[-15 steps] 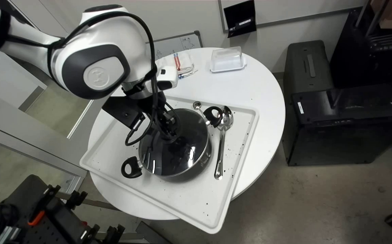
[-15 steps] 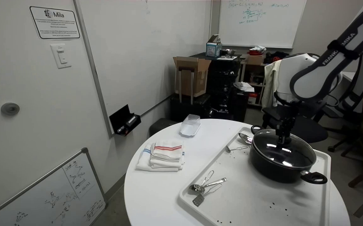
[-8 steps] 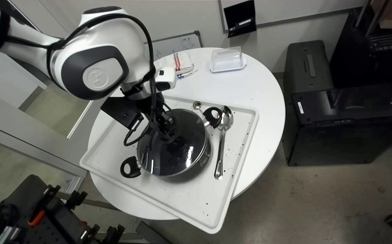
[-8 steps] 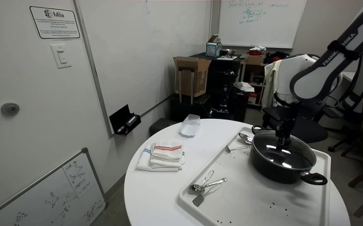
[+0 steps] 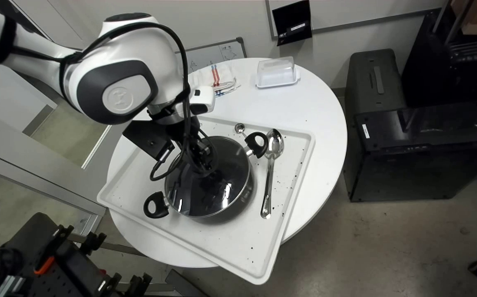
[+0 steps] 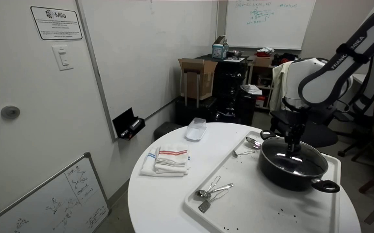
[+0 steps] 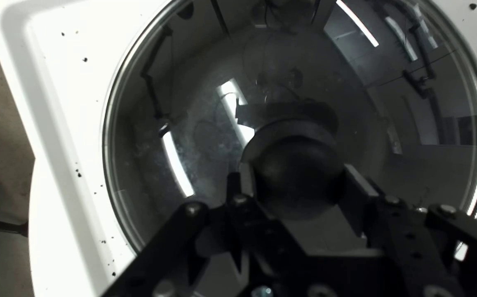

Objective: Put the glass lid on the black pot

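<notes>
Glass lid (image 7: pixel 199 140) covers the black pot (image 6: pixel 280 178), its dark round knob (image 7: pixel 298 161) pinched between the fingers (image 7: pixel 353 206) of the gripper (image 7: pixel 300 185), one at either side. Above it, in an exterior view, the Franka arm (image 6: pixel 319 87) slopes down from the upper right, then bends at the wrist so that the gripper points straight down. Beside the pot a metal spoon (image 5: pixel 269 177) lies on the white tray (image 5: pixel 230 243); under that is a round white table (image 5: pixel 316 107).

In wrist view, white glare streaks glass lid (image 7: pixel 292 95); gripper (image 7: pixel 300 185) dark, blurred. Soft shadow on tray (image 6: pixel 254 197) in an exterior view.
</notes>
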`<state>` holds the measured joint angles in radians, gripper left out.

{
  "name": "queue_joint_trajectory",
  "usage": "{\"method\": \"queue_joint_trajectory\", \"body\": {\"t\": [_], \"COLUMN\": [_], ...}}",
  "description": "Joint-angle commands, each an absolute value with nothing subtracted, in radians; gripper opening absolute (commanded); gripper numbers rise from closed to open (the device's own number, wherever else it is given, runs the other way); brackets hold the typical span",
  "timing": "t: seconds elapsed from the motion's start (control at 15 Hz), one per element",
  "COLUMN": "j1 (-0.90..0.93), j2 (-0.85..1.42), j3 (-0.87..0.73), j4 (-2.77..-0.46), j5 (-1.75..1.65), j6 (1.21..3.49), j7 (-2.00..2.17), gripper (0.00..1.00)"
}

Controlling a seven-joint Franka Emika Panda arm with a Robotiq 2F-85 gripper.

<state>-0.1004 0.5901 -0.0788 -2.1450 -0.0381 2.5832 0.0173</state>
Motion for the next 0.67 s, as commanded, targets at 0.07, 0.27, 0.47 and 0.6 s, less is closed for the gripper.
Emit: {"method": "queue_joint_trajectory", "body": {"t": [0.07, 0.27, 0.47, 0.6], "j1": [-0.113, -0.102, -0.093, -0.082], "j2": [0.571, 0.541, 0.491, 0.451], "j3": [-0.066, -0.069, -0.065, -0.066], "j4": [-2.159, -2.183, -2.224, -2.256], "j5": [-0.009, -0.022, -0.03, -0.041], "j6": [2.568, 2.57, 2.572, 2.572], "j7": [-0.003, -0.002, -0.01, -0.011], "gripper": [0.84, 0.99, 1.0, 1.0]}}
